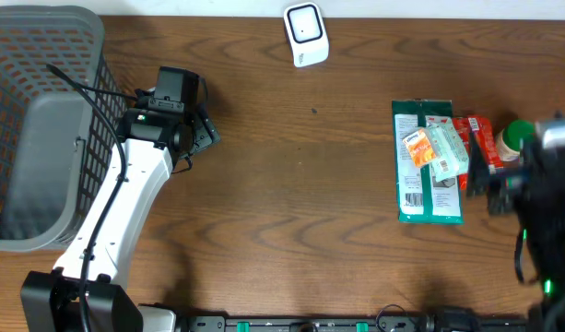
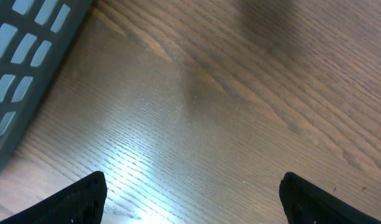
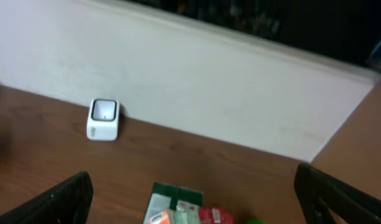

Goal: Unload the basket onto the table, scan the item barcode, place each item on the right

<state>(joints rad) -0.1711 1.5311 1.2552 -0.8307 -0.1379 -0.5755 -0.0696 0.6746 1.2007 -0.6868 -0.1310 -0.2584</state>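
My left pincer (image 2: pixel 191 190) is spread wide and holds nothing. Its two dark fingers (image 2: pixel 72 200) hang over bare wood, and there is only the grain of the bench (image 2: pixel 240 93) between them. Just to its left stands the grey mesh basket (image 2: pixel 28 56), which has a grey liner inside in the overhead view.

My right pincer (image 3: pixel 196 202) is also spread to its full width and empty. It sits above the pile of goods at the right side of the bench. The pile is a flat green packet (image 1: pixel 429 205), with a small pale pouch (image 1: pixel 446 152) lying on top of it. A red packet (image 1: pixel 476 138) touches the green packet's right edge, and a green-capped bottle (image 1: pixel 515 138) stands just beyond the red one. In the overhead view my right arm is a dark blur right beside these goods, so I cannot tell whether it touches any of them.

The white scanner (image 1: pixel 306 35) sits at the far edge of the bench near the pale wall (image 3: pixel 209 81). It is well apart from the pile and from both pincers.
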